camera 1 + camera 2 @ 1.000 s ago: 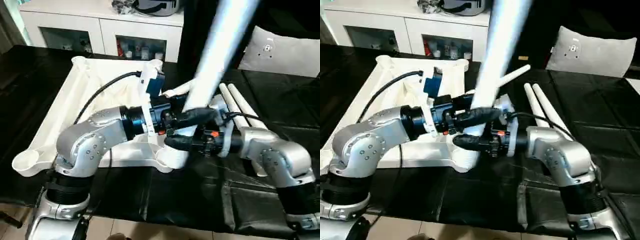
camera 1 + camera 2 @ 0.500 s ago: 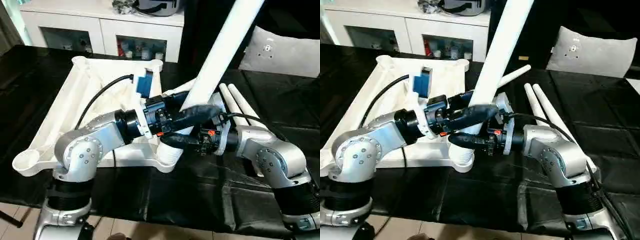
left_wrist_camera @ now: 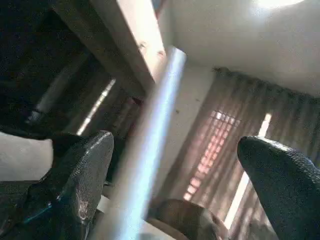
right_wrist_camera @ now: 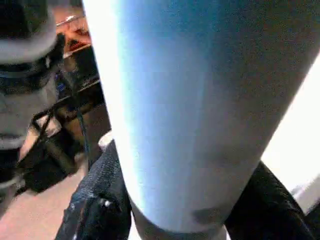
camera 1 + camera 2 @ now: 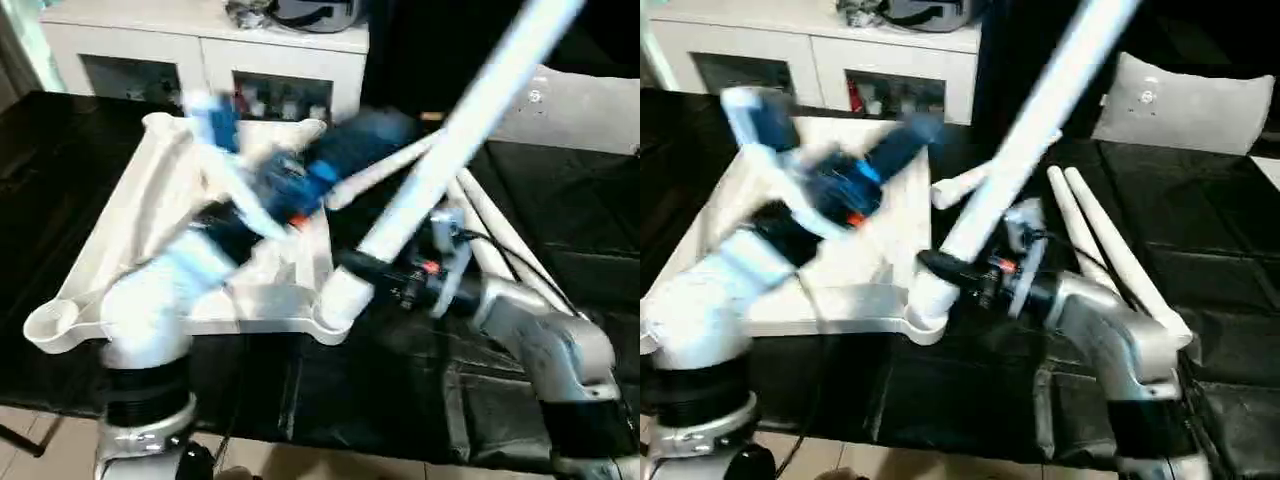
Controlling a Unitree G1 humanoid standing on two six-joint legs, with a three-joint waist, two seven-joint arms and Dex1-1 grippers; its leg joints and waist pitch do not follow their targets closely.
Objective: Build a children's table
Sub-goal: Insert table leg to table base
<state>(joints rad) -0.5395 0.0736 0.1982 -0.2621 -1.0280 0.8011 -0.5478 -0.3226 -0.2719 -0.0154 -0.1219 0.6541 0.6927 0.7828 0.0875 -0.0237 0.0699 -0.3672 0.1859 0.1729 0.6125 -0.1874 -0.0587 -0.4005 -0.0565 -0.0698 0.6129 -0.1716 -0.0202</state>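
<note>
The right gripper (image 5: 372,268) clamps the thick lower end of one white table leg (image 5: 455,150), its two black fingers (image 4: 97,200) pressed against opposite sides of the shaft. From the grip the leg slants steeply up and away from the robot, leaning toward its right side. The foot of the leg sits at the round corner socket (image 5: 338,300) directly beneath the gripper, on the near right corner of the inverted table top (image 5: 150,200); whether it is seated in the socket cannot be told. The table top lies underside up on the black work surface (image 5: 400,390), extending from the right gripper toward the robot's left. The left gripper (image 5: 375,135), blurred, hangs above the table top beside the held leg, apart from it, with fingers (image 3: 80,175) spread wide and empty. Two further legs (image 5: 1100,250) lie flat just beyond the right forearm, and another leg (image 5: 985,170) lies behind the held leg.
</note>
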